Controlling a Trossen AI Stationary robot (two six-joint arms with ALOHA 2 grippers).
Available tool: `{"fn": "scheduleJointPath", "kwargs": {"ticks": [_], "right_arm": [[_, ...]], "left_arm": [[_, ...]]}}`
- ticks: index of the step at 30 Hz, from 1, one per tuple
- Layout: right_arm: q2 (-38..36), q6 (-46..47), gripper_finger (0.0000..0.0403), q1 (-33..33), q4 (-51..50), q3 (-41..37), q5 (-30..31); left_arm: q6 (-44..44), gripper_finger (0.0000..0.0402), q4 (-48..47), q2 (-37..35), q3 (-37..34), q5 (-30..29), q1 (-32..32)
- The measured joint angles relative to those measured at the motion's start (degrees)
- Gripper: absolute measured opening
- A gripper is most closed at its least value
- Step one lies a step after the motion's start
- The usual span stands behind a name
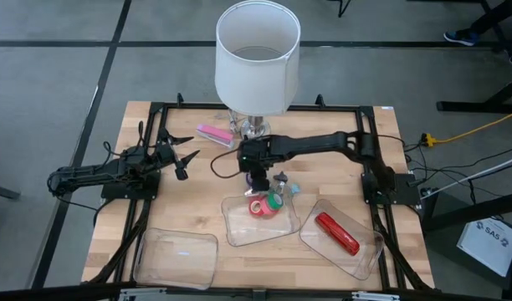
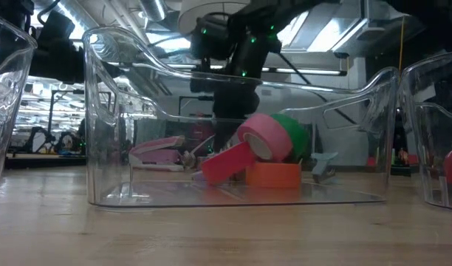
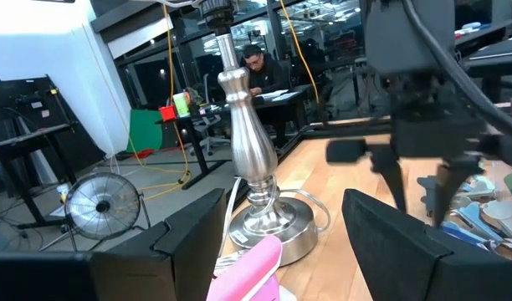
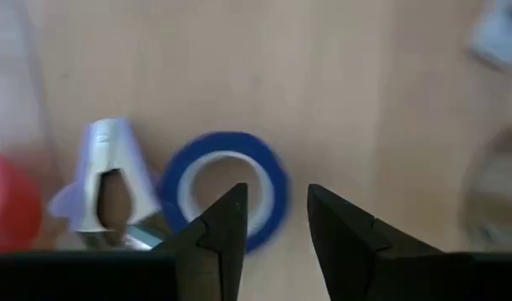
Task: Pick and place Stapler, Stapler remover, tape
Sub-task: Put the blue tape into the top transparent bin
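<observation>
Right wrist view: the right gripper [image 4: 275,219] hangs over a blue tape roll [image 4: 225,191], its 2 fingers parted and empty, a staple remover [image 4: 105,180] beside the roll. The middle tray [image 1: 239,230] nearby holds more tape [image 1: 260,206]. The left gripper [image 1: 186,159] waits unclenched, well away.

Tape roll [image 4: 227,191] on table just beyond right gripper [image 4: 277,219] fingertips, staple remover [image 4: 105,176] beside it.

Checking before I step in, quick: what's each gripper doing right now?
Left gripper: open, empty, left of the lamp.
Right gripper: open, empty, over the blue tape.
</observation>
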Motion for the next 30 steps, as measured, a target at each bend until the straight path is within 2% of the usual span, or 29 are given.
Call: {"fn": "scheduleJointPath", "kwargs": {"ticks": [2, 6, 22, 26, 30], "right_arm": [[0.9, -2.0, 0.0127, 0.0, 0.9, 0.0, -1.9], [2.0, -3.9, 0.0127, -0.4, 1.8, 0.0, -1.6], [2.5, -4.1, 0.0127, -1.6, 1.3, 0.0, -2.9], [2.7, -3.2, 0.0127, -1.6, -1.0, 0.9, -6.9], [2.1, -6.6, 0.0127, -1.0, -4.9, 4.0, -10.0]], "left_arm": [[0.0, 0.0239, 0.0, 0.0, 0.0, 0.0, 0.0], [0.0, 0.0239, 0.0, 0.0, 0.0, 0.0, 0.0], [0.0, 0.0239, 0.0, 0.0, 0.0, 0.0, 0.0], [0.0, 0.0239, 0.0, 0.0, 0.0, 0.0, 0.0], [0.0, 0.0239, 0.0, 0.0, 0.0, 0.0, 0.0]]}}
